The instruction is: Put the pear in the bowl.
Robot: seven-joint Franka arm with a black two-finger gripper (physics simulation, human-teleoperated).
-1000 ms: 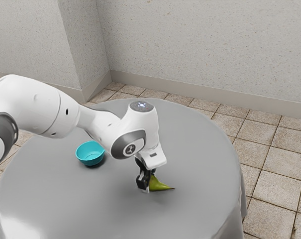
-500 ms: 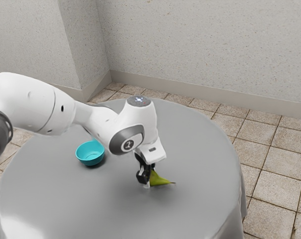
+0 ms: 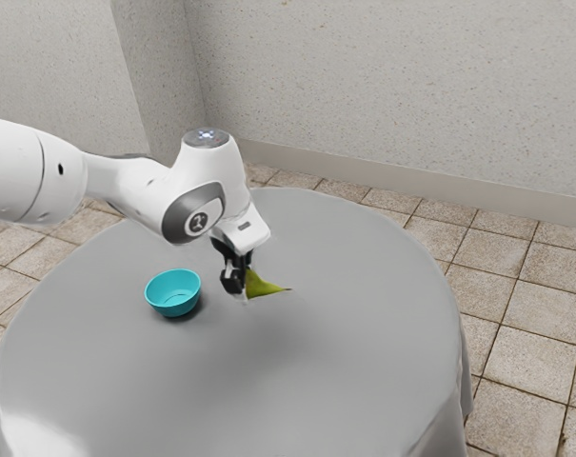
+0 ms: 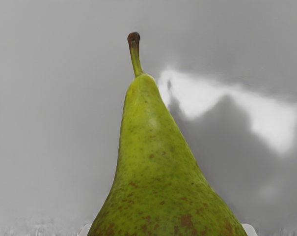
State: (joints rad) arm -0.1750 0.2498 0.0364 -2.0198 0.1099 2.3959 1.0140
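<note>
Green pear (image 3: 262,286) aloft in the gripper (image 3: 240,288) (brown-speckled, too), near the bowl (image 3: 173,302).

Saw green pear (image 4: 153,162) up close, tapering to brown-tipped stem (image 4: 135,56), russet specks thickest on wide part. Marked gray tabletop (image 4: 50,98) behind, white glare (image 4: 197,93) and darker shadow (image 4: 227,147) alongside. Noted small pale edges (image 4: 250,229) flanking wide part.

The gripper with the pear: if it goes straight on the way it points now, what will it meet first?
The gripper would probably meet the tabletop first; the bowl seems off that line, though depth is unclear.
</note>
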